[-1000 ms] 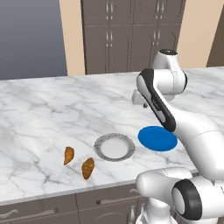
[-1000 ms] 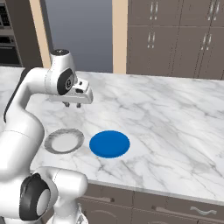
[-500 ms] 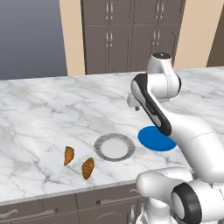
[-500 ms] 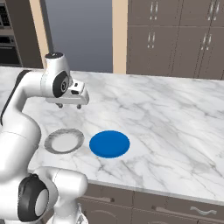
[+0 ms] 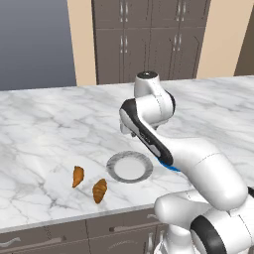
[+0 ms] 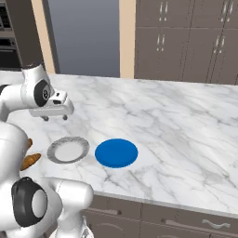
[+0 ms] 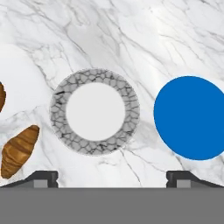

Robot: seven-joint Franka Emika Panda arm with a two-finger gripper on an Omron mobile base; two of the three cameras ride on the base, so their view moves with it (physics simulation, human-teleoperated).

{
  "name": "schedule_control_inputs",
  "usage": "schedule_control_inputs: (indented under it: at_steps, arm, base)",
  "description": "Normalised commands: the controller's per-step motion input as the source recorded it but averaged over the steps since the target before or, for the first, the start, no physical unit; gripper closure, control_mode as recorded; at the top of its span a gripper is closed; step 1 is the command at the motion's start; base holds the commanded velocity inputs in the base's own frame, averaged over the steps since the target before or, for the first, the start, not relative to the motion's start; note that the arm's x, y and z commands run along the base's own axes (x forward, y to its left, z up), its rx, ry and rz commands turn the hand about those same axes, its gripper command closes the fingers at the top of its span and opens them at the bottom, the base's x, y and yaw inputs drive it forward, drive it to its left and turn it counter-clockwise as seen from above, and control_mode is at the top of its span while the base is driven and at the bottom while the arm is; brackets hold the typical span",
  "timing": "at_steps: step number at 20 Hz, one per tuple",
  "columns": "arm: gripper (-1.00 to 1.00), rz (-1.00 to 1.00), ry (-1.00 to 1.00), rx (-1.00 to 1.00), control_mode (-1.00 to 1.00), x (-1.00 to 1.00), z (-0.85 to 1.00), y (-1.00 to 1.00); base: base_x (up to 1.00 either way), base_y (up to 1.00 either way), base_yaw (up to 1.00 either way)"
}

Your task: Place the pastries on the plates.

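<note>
Two golden-brown pastries [image 5: 78,176] [image 5: 99,190] lie on the marble counter near its front edge, left of the plates. In the hand view one pastry [image 7: 19,151] lies at lower left and the other pastry [image 7: 1,96] is cut off by the left edge. The grey-rimmed white plate [image 5: 130,166] [image 7: 59,109] is empty. Beside it on the right, the blue plate [image 6: 116,152] [image 7: 192,118] is empty too; in the left base view my arm covers most of it. My gripper [image 6: 55,117] [image 7: 112,178] hovers open above the white plate, holding nothing.
The marble counter [image 6: 176,125] stretches wide to the right and back. Its front edge runs just below the pastries and plates. Brown cabinets [image 5: 149,39] stand beyond the far side.
The arm has swung left, from behind the blue plate to above the white plate. The jaws stayed open.
</note>
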Motion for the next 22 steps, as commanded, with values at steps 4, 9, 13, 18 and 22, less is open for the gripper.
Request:
schedule_control_inputs:
  at_steps: [4, 9, 13, 18, 22]
  arm:
    - [-1.00, 0.06, 0.20, -0.01, -1.00, 0.00, 0.00, 0.45]
    - [-1.00, 0.00, 0.06, 0.00, -1.00, 0.09, -0.11, -0.10]
    - [-1.00, -0.09, 0.04, 0.03, -1.00, 0.22, -0.86, -0.16]
    - [-1.00, -0.07, 0.03, 0.03, -1.00, 0.10, -1.00, 0.00]
    - [-1.00, -0.02, 0.00, 0.05, -1.00, -0.02, -0.71, 0.07]
  base:
    - [0.00, 0.00, 0.00]
    - [0.00, 0.00, 0.00]
    - [0.00, 0.00, 0.00]
    - [0.00, 0.00, 0.00]
    - [0.00, 0.00, 0.00]
